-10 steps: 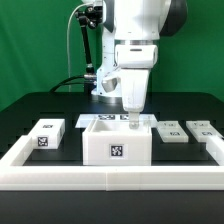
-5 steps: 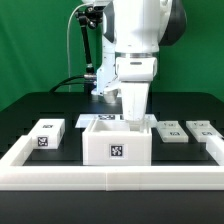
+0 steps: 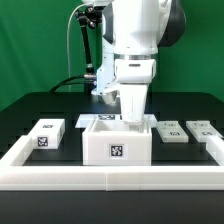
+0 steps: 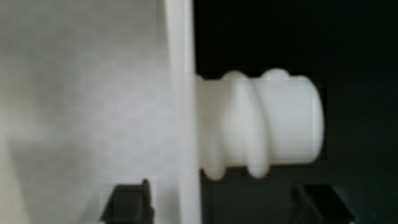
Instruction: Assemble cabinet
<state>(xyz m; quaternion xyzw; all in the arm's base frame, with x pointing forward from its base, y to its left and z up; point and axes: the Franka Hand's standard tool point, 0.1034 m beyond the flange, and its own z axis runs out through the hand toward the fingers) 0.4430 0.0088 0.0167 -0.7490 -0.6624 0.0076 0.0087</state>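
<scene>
The cabinet shell (image 3: 115, 143), a white open box with a tag on its front, stands at the middle of the black table. My gripper (image 3: 133, 119) hangs over its rear right part, fingertips down at the rim. In the wrist view a white panel (image 4: 89, 100) fills one side, and a ribbed white knob (image 4: 267, 125) sticks out from its edge. My gripper (image 4: 224, 205) is open, with its black fingers (image 4: 128, 200) wide apart on either side of that edge and not touching it. One drawer block (image 3: 45, 133) lies at the exterior view's left, and two more (image 3: 172, 131) (image 3: 203, 130) lie at its right.
The long low white border rail (image 3: 110, 178) runs along the front and up both sides. A flat white piece with tags (image 3: 88, 120), probably the marker board, shows just behind the shell. The arm's base and cable stand at the back.
My gripper has come down and straightened over the shell's rear right part. Over the last half second it barely moved. The shell and blocks have not moved.
</scene>
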